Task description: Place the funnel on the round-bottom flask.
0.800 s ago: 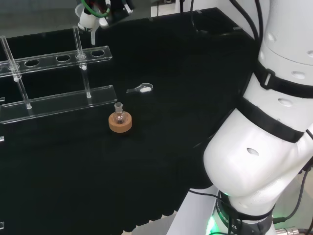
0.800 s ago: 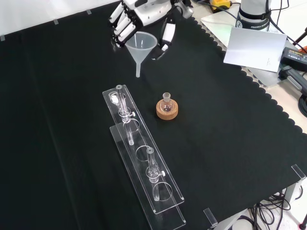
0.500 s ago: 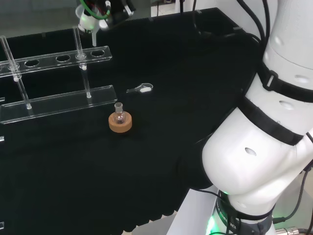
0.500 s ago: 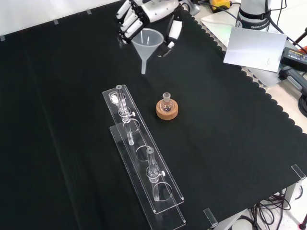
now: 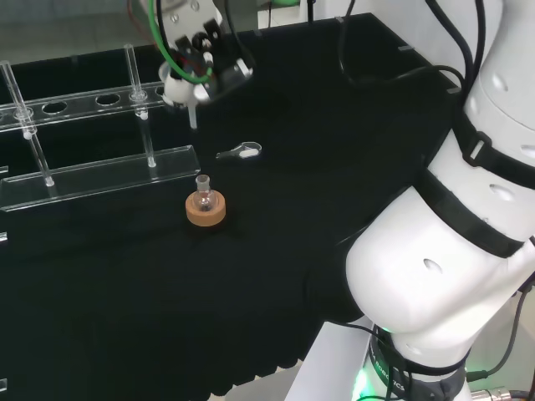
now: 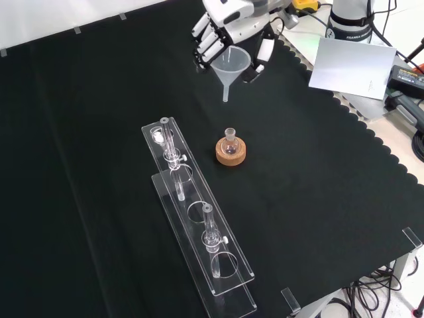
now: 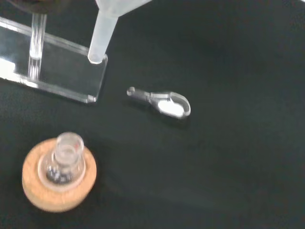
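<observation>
My hand (image 6: 228, 16) is shut on a clear plastic funnel (image 6: 229, 66), held upright in the air with its stem pointing down. In the head view the hand (image 5: 199, 46) and funnel (image 5: 185, 93) hang above the cloth, beyond the flask. The small round-bottom flask (image 6: 230, 142) stands on a cork ring (image 6: 232, 154) in the middle of the cloth, its neck open; it holds something dark at the bottom (image 7: 58, 175). The funnel stem (image 7: 101, 36) shows close in the wrist view, off to one side of the flask (image 7: 64, 155).
A long clear rack (image 6: 192, 218) with two glass tubes lies left of the flask in the front view. A small clear scoop (image 5: 241, 151) with white powder lies on the cloth between hand and flask. The cloth's scalloped edge (image 6: 371, 152) runs along the right.
The hand has carried the funnel to the right in both the front and head views and lower in the head view, closer to the flask. Flask and rack have not moved.
</observation>
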`<state>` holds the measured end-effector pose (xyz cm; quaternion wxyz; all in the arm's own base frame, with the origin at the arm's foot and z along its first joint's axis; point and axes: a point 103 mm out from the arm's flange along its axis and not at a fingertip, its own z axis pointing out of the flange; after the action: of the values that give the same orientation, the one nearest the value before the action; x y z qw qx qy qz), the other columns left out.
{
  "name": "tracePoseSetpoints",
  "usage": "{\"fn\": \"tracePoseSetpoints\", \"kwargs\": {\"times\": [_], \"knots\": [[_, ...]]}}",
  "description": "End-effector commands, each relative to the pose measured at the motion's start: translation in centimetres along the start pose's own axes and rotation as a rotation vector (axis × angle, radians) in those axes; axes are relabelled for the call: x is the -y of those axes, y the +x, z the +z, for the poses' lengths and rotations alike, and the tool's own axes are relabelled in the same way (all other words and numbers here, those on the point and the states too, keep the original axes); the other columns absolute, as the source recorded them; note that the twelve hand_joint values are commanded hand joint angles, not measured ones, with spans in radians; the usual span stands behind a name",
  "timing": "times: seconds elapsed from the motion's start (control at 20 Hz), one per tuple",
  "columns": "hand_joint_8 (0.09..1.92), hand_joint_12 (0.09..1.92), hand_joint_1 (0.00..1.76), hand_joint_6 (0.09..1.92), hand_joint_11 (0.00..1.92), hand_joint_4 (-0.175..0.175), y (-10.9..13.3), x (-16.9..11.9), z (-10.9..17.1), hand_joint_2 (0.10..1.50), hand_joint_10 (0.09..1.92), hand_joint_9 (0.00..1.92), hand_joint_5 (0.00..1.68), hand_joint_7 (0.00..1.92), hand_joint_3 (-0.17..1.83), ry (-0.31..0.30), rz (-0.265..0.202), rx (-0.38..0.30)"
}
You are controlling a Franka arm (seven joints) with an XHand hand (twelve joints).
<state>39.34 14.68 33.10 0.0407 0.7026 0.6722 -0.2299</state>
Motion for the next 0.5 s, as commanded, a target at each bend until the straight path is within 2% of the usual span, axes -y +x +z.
{"fn": "tracePoseSetpoints", "kwargs": {"times": [0.05,0.5], "knots": [[0.74,1.25,0.77,0.56,0.60,-0.052,0.9,1.2,3.0,0.81,0.51,0.92,0.54,0.61,0.52,0.000,0.020,-0.024],[0.74,1.25,0.76,0.56,0.60,-0.054,2.8,0.8,5.9,0.79,0.52,0.91,0.53,0.60,0.52,0.022,-0.002,-0.035]]}}
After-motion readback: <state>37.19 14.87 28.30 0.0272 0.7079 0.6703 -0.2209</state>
